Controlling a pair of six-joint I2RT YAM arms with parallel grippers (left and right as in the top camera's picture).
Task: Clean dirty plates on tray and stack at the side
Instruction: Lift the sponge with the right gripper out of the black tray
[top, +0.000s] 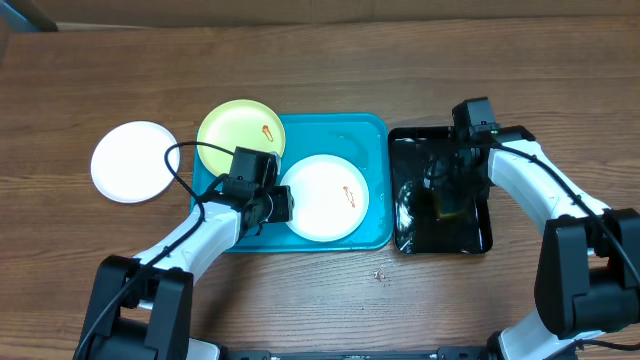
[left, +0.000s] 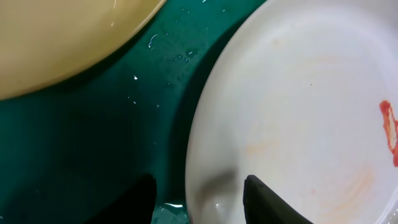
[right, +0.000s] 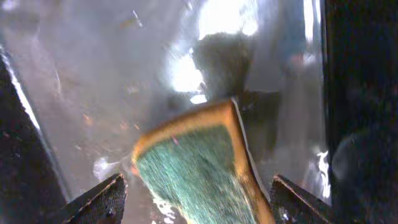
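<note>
Evidently the left pincer (top: 281, 205) is set at the rim of the white plate (top: 323, 197) to get hold of it. In the left wrist view its jaws stand open, one finger over the plate and the other over the wet floor of the blue tray (top: 372, 128), with the plate's edge between them. Overhead, that plate spreads out toward 3 o'clock from the pincer. Its red smear (left: 390, 130) sits on the far side, so it probably needs wiping.

The yellow-green plate (top: 235, 130), also smeared, lies at 11 o'clock from the same pincer, overhanging the tray's corner. A second white plate (top: 135, 162) rests on the table well off at 9 o'clock from the tray, seemingly the start of the stack.

The right pincer (right: 198, 186) hangs over the black tray (top: 478, 235), which looks wet, likely to wet the sponge (right: 193, 168). The sponge sits between its fingers, green face toward the camera. Whether the fingers press on it cannot be told.
</note>
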